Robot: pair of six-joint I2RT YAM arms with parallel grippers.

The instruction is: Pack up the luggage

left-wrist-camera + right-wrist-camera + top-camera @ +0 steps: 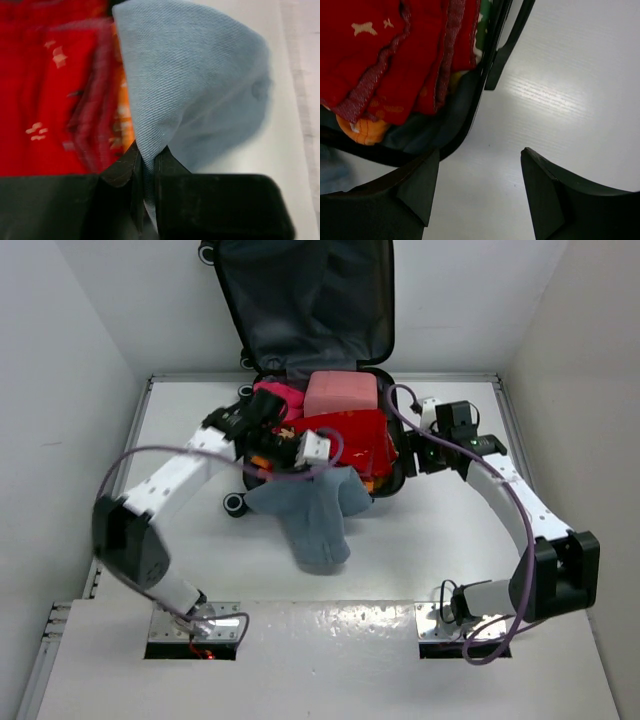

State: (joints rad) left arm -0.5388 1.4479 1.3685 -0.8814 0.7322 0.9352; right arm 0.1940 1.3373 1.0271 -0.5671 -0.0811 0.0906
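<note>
The suitcase [300,300] tray is heaped with red cloth [355,435] and a pink block [340,395]; little room seems free inside. A blue cloth [318,525] drapes over the near rim. Bare table [180,420] lies open on either side, bounded by walls [60,390].

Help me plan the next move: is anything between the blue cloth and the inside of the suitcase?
Nothing stands between. The left gripper, jaws shut on the blue cloth, sits at the near rim of the suitcase; most of the cloth hangs from the jaws. Red clothes and a pink bundle fill the inside.
</note>
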